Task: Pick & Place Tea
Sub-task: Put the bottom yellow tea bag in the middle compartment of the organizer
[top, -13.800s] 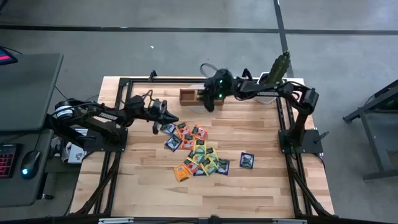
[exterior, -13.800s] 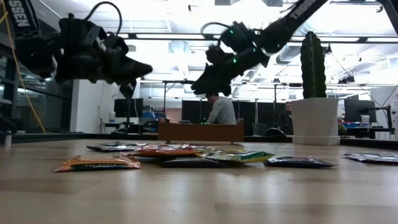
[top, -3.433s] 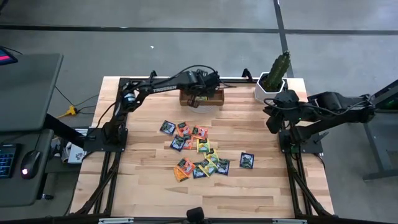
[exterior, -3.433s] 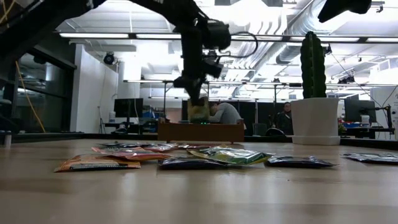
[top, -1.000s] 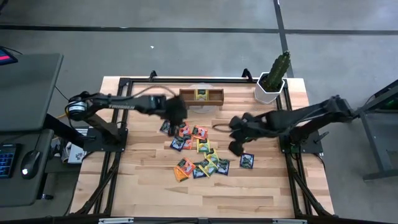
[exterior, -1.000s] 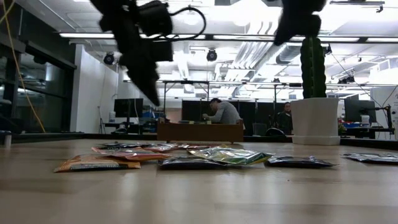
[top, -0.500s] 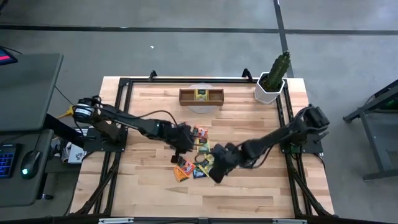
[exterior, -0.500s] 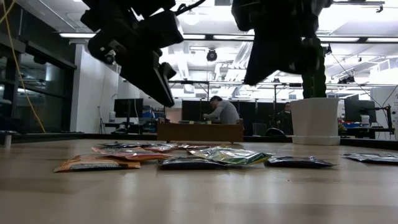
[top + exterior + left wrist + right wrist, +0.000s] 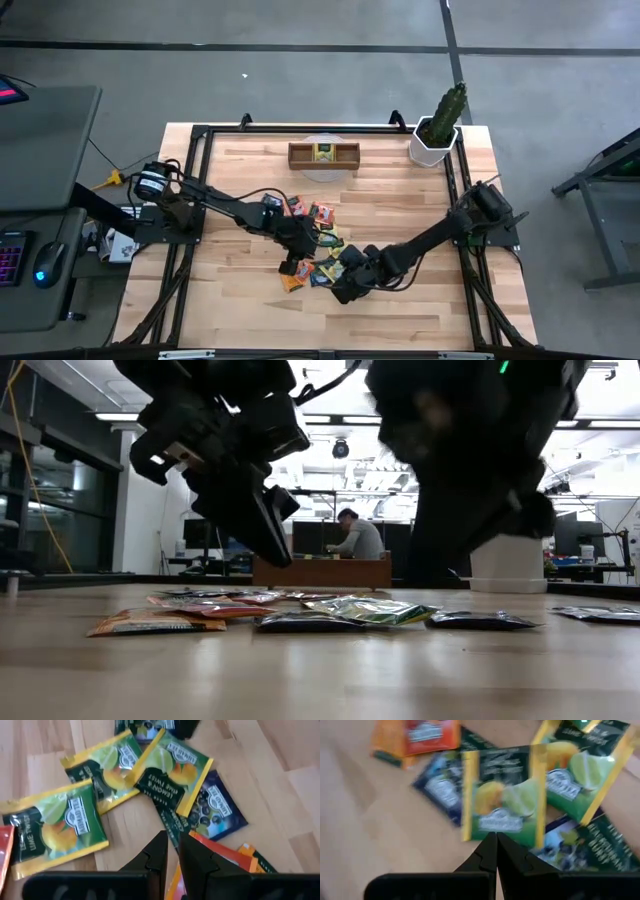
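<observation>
Several tea sachets, orange, yellow-green and dark blue, lie flat in a loose pile (image 9: 320, 215) at the middle of the table. My left gripper (image 9: 293, 262) hangs shut over the pile's near left part, above a yellow-green sachet (image 9: 170, 775), a dark blue one (image 9: 220, 810) and an orange one (image 9: 220, 857). In the low view it (image 9: 272, 550) stands clear above the sachets. My right gripper (image 9: 340, 290) is shut, pointing down over a yellow-green sachet (image 9: 502, 800) at the pile's near edge, beside a dark blue sachet (image 9: 440, 790).
A brown wooden tray (image 9: 296, 153) stands at the table's far edge with a sachet in its middle compartment (image 9: 323, 151). A potted cactus (image 9: 440, 125) stands at the far right corner. Bare wood lies along the near edge (image 9: 330, 325). A person sits in the room behind (image 9: 355, 540).
Both arms have swung in over the pile and sunk. My left gripper has gone from beside the pile's far left toward the near edge. My right gripper has come from the pile's right side toward the left and near edges, rolling its wrist. Both have stayed shut; the sachets lie unmoved.
</observation>
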Controlling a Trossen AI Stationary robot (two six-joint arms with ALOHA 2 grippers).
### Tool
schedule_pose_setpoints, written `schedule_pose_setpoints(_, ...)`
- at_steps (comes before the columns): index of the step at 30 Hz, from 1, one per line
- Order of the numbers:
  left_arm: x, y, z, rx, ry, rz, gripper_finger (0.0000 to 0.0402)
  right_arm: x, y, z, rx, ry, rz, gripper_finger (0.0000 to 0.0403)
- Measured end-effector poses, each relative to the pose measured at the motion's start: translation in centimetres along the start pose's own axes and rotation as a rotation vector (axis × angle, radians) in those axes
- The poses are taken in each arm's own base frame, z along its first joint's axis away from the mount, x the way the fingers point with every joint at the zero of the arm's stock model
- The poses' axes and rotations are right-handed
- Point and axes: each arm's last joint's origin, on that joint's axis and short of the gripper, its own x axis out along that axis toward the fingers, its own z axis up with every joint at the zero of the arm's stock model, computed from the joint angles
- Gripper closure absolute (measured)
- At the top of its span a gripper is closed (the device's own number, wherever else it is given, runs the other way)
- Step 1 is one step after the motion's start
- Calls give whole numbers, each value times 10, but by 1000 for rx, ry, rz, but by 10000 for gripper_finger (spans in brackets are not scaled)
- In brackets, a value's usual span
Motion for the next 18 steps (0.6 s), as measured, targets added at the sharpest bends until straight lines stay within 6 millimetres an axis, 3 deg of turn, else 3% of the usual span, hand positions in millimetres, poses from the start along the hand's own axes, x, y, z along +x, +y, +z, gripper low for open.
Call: schedule_pose_setpoints(18, 0, 0, 6, -14, -64, 6, 358, 14, -5, 4, 7, 12, -29, 403)
